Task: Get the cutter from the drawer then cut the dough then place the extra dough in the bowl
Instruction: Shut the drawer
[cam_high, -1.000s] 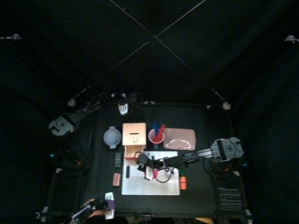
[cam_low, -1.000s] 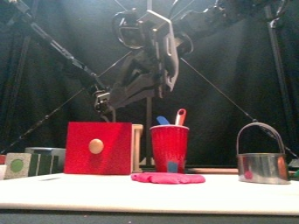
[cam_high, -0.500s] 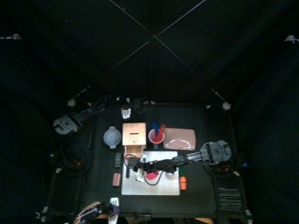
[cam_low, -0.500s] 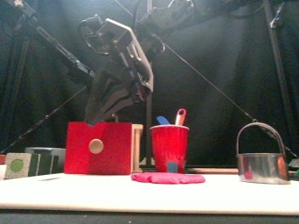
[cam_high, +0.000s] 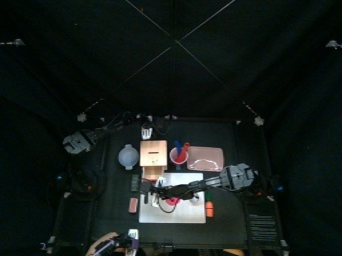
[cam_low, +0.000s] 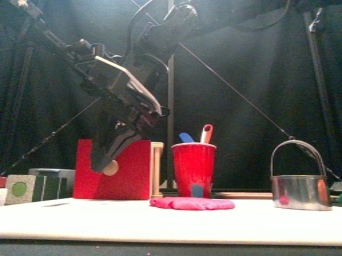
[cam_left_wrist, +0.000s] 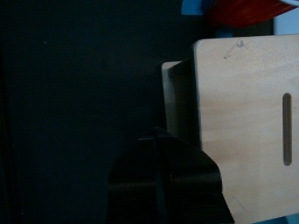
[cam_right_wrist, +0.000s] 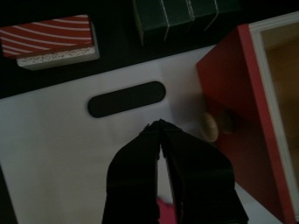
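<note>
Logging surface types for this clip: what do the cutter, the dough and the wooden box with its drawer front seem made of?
The cutter looks like shiny metal: bright reflections, thin wire handle. The dough seems soft matte putty, with a lumpy edge. The wooden box looks like pale unpainted wood; its drawer front is smooth red, painted wood or plastic, I cannot tell.

Tallying what is showing:
- one wooden box (cam_low: 91, 182)
- one red cup (cam_low: 194, 168), holding two knives: blue knife (cam_low: 186, 138) and red knife (cam_low: 206, 133)
- one pink dough disc (cam_low: 191, 204)
- one metal cutter (cam_low: 301, 190)
- one white cutting board (cam_high: 189, 213)
- one blue-grey bowl (cam_high: 128, 156), sitting at 9 o'clock of the box
- one red-striped toy (cam_right_wrist: 52, 39)
- green sushi blocks (cam_right_wrist: 181, 10), number not resolving
</note>
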